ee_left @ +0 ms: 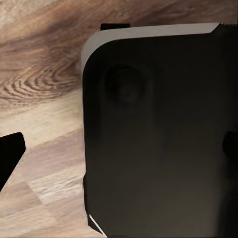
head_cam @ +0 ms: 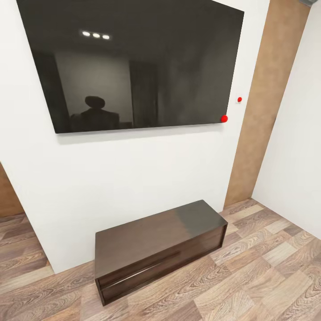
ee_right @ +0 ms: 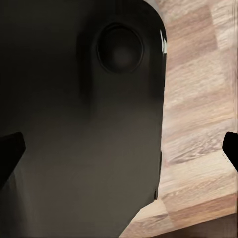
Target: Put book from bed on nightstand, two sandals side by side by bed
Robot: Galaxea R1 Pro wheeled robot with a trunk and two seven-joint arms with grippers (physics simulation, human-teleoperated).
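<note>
A large dark wall-mounted screen (head_cam: 133,62) hangs on a white wall (head_cam: 147,174). Below the screen, a long low dark-brown wooden TV cabinet (head_cam: 156,243) stands against that wall on the brown wood-plank floor (head_cam: 267,276). Right of the screen runs a tan wood-panelled strip (head_cam: 267,102).

In both wrist views, a dark rounded part of the robot's body (ee_left: 158,134) (ee_right: 84,114) lies over the floor. Dark fingertips (ee_left: 10,153) (ee_right: 10,151) show at the frame edges, well apart, so both the left end effector (ee_left: 121,151) and the right end effector (ee_right: 121,148) stand wide and hold nothing.
</note>
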